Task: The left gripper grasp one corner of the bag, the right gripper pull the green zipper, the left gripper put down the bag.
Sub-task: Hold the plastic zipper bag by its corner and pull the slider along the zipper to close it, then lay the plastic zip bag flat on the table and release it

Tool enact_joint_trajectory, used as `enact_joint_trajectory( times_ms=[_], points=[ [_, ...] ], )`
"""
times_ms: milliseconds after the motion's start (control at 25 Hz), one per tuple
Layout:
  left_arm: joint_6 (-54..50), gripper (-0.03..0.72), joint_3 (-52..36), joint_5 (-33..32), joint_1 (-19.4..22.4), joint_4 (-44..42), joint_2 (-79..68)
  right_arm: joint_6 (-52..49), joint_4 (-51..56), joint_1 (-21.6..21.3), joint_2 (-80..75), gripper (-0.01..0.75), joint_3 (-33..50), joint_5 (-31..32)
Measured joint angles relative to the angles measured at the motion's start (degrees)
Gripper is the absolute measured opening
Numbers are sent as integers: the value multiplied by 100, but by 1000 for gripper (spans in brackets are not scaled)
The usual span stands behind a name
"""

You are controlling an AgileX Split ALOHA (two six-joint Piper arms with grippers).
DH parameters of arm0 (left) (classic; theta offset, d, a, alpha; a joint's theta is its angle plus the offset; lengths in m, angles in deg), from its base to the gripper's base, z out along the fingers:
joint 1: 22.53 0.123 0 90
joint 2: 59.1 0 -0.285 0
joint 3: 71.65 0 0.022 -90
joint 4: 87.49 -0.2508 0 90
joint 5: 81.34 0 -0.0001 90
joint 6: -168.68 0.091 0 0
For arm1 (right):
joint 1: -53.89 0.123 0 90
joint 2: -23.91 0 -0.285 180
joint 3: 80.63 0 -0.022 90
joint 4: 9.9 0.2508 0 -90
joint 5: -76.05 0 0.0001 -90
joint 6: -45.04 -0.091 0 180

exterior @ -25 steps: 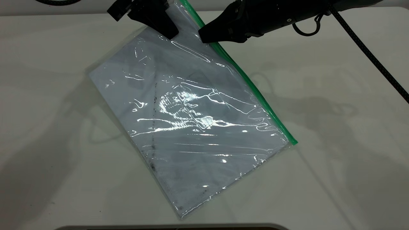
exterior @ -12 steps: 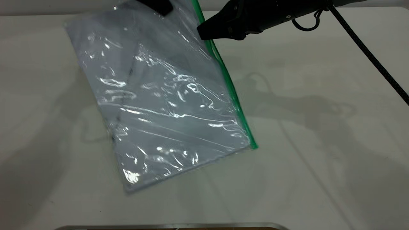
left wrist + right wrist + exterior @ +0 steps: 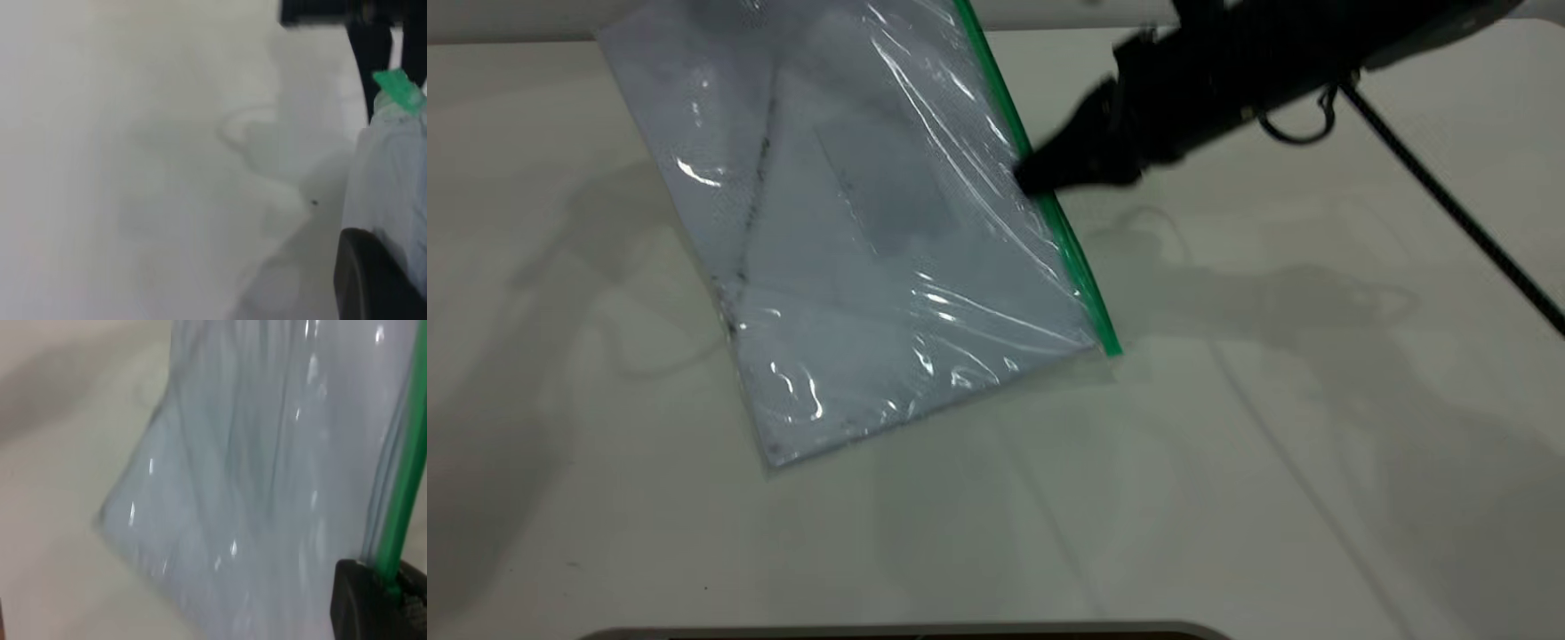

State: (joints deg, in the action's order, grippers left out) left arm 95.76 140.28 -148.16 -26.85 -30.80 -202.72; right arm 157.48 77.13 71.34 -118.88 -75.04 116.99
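While the right pincer (image 3: 1040, 176) pinched the green zipper (image 3: 1040, 191) about midway along the bag's long edge, its tapered tips sat pressed together on the strip; the right wrist view showed the green strip running straight into the black tip. A second earlier this pincer had been higher up the strip, near the bag's top corner, so it had slid down the zipper toward the low end.

The left pincer (image 3: 373, 280) lay above the exterior view's frame. Its wrist view showed one dark finger against clear plastic and a green end of the strip nearby, so it was judged to be clamped on the bag's top corner, though the grip itself could not be seen clearly.

The bag (image 3: 854, 231) hung steeply from that corner, with its lower edge touching the table (image 3: 1316, 489). A second earlier it had lain flatter and spread wider, so it had been lifted and swung more upright.

As a judgement, the zipper pull was under way with roughly the lower half of the strip left to travel. Putting the bag down had not yet been done.
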Motion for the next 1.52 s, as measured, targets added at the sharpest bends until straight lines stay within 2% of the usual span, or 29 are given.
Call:
enact_joint_trajectory(
  times_ms=[120, 400, 720, 800, 880, 1080, 1160, 1320, 1520],
  points=[
    [77, 51, 0, 19, 124, 90, 5, -497, -657, -12, -229, 35, 0, -100],
    [82, 51, 0, 182, 136, 122, 5, -1697, -1777, -12, -468, 35, 0, -180],
    [82, 51, -10, 190, 136, 140, -20, -2031, -1672, -18, -471, 57, 6, -263],
    [82, 51, -5, 191, 136, 183, -58, -1987, -1570, -18, -421, 90, 14, -364],
    [61, 51, 27, 191, 136, 247, -132, -1786, -1488, -29, -307, 158, 61, -556],
    [-122, 51, 27, 236, 29, 251, -393, -1513, -1346, -29, 229, 393, 73, -1070],
    [-201, 51, 27, 277, -72, 176, -491, -1521, -1304, -29, 614, 460, 73, -1180],
    [-516, 51, 27, 318, -275, 77, -687, -1814, -1283, -29, 1549, 494, 84, -1121],
    [-1321, 62, 27, 362, -426, -11, -830, -2577, -1564, -29, 2872, 489, 119, -498]
  ],
)
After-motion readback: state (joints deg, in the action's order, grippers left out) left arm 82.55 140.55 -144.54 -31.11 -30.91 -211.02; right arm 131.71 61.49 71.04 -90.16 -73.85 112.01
